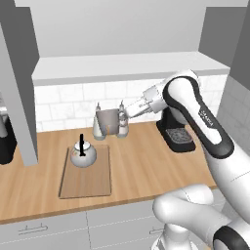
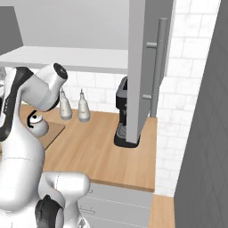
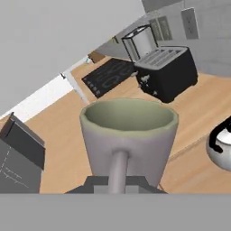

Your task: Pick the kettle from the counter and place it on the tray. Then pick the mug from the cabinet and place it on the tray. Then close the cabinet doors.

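Light-brown wooden counter [image 1: 146, 156] runs left to right under a white tiled wall, with bare worktop between the flat light-wood tray [image 1: 87, 183] and the black coffee machine [image 1: 177, 132] at the far right. On the far half of the tray stands the squat silver kettle [image 1: 83, 155], leaving its near half bare. Above the tray's far edge, in front of two white bottles [image 2: 73, 107], the two-finger gripper [image 1: 122, 116] is clamped on the grey-green mug [image 1: 108, 121] by its side handle, holding it upright in the air. A tall grey cabinet door [image 2: 143, 67] stands open at right.
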